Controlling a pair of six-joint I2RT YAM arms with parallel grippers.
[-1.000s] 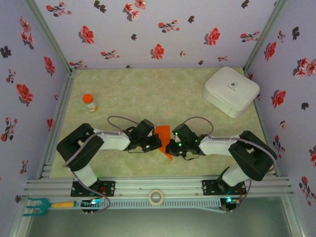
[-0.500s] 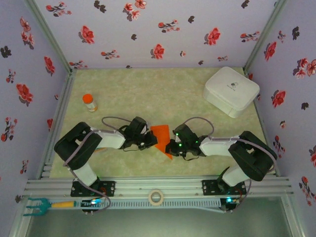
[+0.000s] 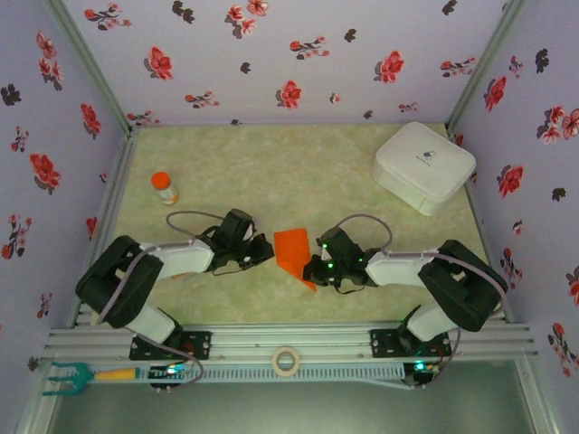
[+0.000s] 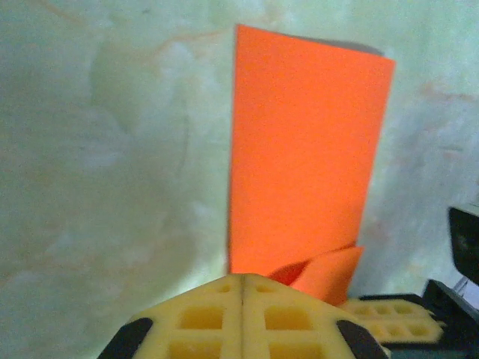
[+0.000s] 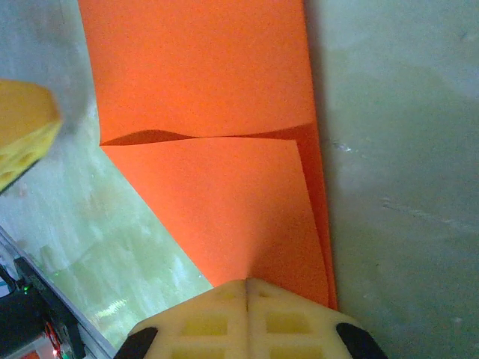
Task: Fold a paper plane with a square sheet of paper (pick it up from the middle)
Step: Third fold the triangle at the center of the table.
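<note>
The square sheet of paper (image 3: 293, 250) lies folded on the table's near middle, a bright orange strip tapering to a point under my right gripper (image 3: 313, 269). In the right wrist view the paper (image 5: 209, 142) shows a fold seam across it, and it rises in a slight ridge into the shut tips of the right gripper (image 5: 247, 283). My left gripper (image 3: 263, 250) sits just left of the sheet, shut and empty. In the left wrist view the left gripper (image 4: 243, 277) points at the paper (image 4: 303, 149), whose near end curls up beside the right fingers (image 4: 389, 318).
A white case (image 3: 423, 166) stands at the back right. A small orange-capped bottle (image 3: 164, 187) stands at the left. On the front rail lie a tape roll (image 3: 286, 361) and a teal tool (image 3: 80, 373). Flowered walls close in three sides.
My left gripper has slid left, off the paper, baring more of the sheet. The right gripper and the paper's pointed end have stayed put.
</note>
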